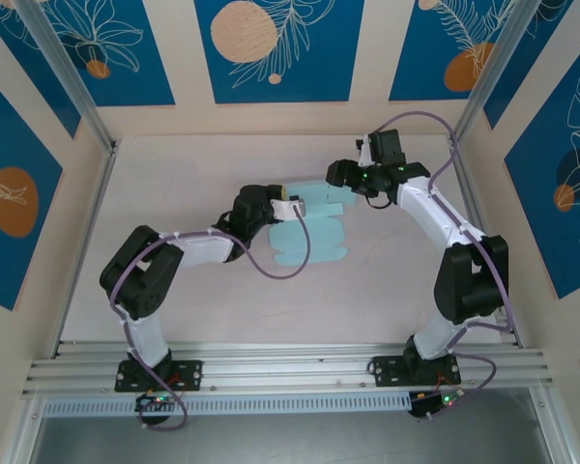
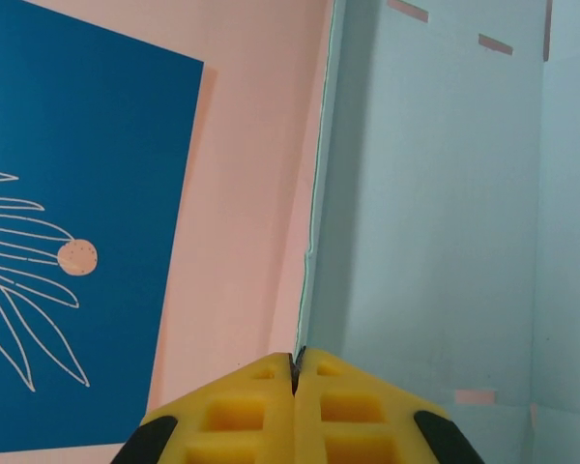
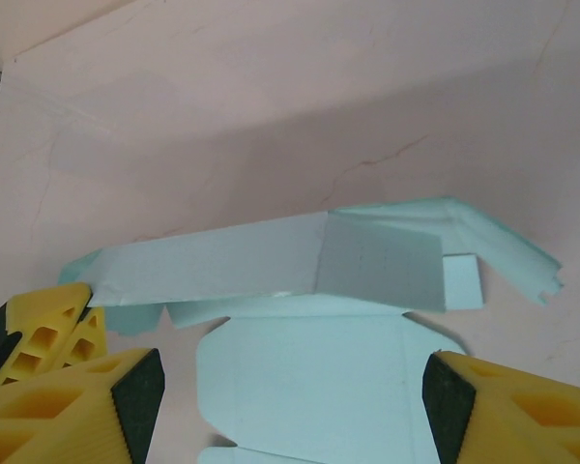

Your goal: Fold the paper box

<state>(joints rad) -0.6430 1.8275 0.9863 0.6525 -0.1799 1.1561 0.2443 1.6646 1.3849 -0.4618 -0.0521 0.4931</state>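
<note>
The table (image 1: 174,193) is showing a plain, pale pink top with a few thin crack lines in it. Walls (image 1: 367,58) are standing around it on three sides. Big blue panels (image 1: 271,48) are hanging on them, with white leaf drawings and orange and cream circles. Shiny metal posts (image 1: 68,77) are leaning up at the back corners, and a grey metal rail (image 1: 290,372) is running along the near edge, where both arms are bolted down.

The paper box (image 1: 309,237) is lying near the middle of the table, a bit toward the back, between the two grippers. It is a thin, light-blue card sheet, cut out with rounded flaps and little tabs. Most of it is lying flat. One long flap (image 3: 261,261) at the back is standing up from the sheet, and its far end is bending round into a folded corner.

The left gripper (image 1: 292,208) is reaching in from the left. Its yellow fingers (image 2: 261,406) are pressing tight together, pinching the edge of the raised flap.

The right gripper (image 3: 290,387) is hanging well above the table, at the back right by the end of the raised flap. Its jaws are standing wide apart and are holding nothing.
</note>
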